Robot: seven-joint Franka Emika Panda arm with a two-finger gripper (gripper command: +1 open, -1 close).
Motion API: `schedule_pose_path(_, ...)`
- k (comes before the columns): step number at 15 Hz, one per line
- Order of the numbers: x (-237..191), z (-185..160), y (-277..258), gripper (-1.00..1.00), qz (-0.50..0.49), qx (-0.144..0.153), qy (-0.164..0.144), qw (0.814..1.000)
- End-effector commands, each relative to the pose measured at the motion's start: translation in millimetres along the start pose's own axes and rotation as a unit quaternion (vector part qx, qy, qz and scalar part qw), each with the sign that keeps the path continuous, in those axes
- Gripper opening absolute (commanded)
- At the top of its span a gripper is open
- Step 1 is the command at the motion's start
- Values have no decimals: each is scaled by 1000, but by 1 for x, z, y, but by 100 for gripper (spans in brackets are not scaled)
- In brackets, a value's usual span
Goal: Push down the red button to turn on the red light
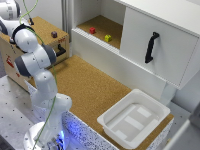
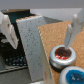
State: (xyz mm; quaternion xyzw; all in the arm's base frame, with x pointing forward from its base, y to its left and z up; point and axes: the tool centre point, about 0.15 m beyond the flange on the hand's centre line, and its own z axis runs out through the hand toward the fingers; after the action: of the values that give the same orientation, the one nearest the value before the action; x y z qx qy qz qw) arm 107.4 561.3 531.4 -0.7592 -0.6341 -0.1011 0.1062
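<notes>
close under the wrist camera, the claw [image 2: 70, 42] shows both pale fingers, the tip of one right at the small round red button [image 2: 61, 54] with a pale ring, on a cork-topped box [image 2: 52, 35]; the claw is parted. farther off, a white plastic tray [image 1: 134, 119] rests on the cork worktop [image 1: 90, 87].

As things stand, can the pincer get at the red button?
Probably yes. In the wrist view the red button sits right under a finger, whose tip seems at or just above the cap, with nothing between them. The exterior view does not show the pincer or the button.
</notes>
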Motion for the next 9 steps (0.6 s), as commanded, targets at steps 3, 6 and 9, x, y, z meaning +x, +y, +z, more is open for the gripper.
schedule_pose_path(3,57,22,24,-100,-35,-40,-95,994)
schedule_pose_path(6,61,32,21,-100,-35,-32,-92,995)
schedule_pose_path(9,62,43,21,-100,-34,-37,-101,994)
